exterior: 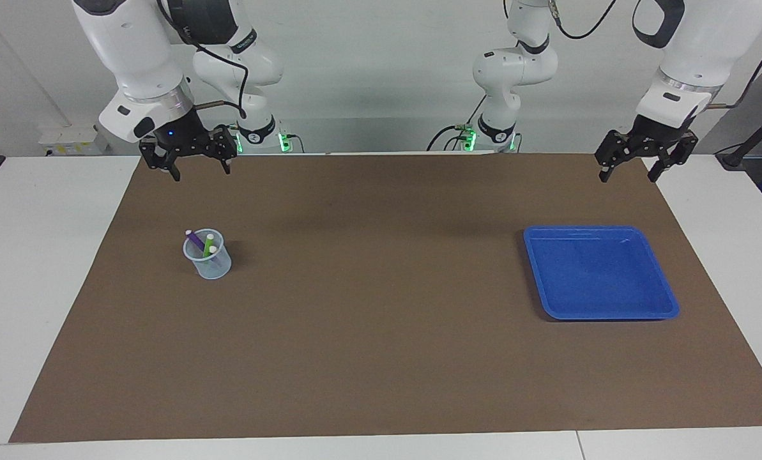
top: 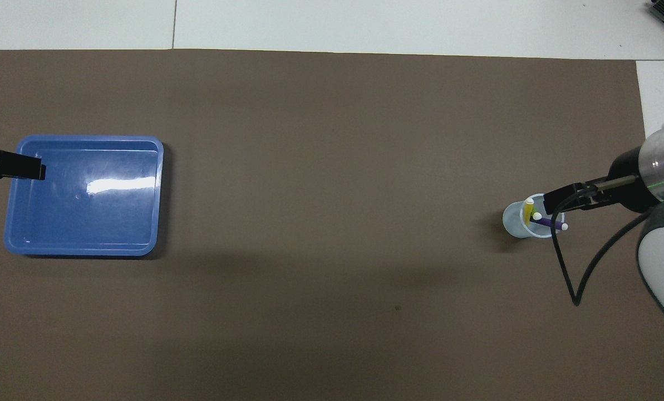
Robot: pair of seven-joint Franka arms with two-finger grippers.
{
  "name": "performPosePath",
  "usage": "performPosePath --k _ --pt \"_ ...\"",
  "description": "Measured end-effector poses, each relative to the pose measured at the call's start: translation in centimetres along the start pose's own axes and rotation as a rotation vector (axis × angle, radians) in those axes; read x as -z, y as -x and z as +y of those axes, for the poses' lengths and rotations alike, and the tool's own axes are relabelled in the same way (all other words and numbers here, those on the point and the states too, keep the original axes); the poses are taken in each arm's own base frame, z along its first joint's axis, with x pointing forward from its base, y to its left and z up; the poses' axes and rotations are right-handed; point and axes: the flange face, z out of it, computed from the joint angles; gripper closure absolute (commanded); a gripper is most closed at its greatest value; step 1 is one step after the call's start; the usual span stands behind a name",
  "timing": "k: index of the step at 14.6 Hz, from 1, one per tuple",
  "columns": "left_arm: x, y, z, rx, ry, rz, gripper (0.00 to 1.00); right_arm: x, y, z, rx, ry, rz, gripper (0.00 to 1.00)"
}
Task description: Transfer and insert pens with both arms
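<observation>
Toward the right arm's end of the brown mat stands a clear plastic cup [exterior: 207, 255] [top: 516, 224] holding the pens. A purple pen [exterior: 195, 240] [top: 549, 223] and a green pen [exterior: 208, 246] lean in it, and a yellow pen [top: 528, 210] shows from above. My right gripper [exterior: 202, 174] hangs open in the air above the cup. My left gripper [exterior: 628, 179] hangs open over the blue tray at the left arm's end. Neither holds anything.
A shallow blue tray [exterior: 601, 273] [top: 84, 195] lies on the mat toward the left arm's end. The brown mat [exterior: 381, 332] covers most of the white table. A black cable [top: 574, 278] loops down from the right arm.
</observation>
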Motion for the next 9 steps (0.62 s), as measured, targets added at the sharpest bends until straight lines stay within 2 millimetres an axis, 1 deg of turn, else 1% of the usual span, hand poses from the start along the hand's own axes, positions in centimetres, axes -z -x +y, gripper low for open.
performPosePath --k 9 --pt "-0.02 -0.03 0.07 0.03 0.0 0.0 0.0 0.0 0.0 0.01 -0.002 0.0 0.0 0.0"
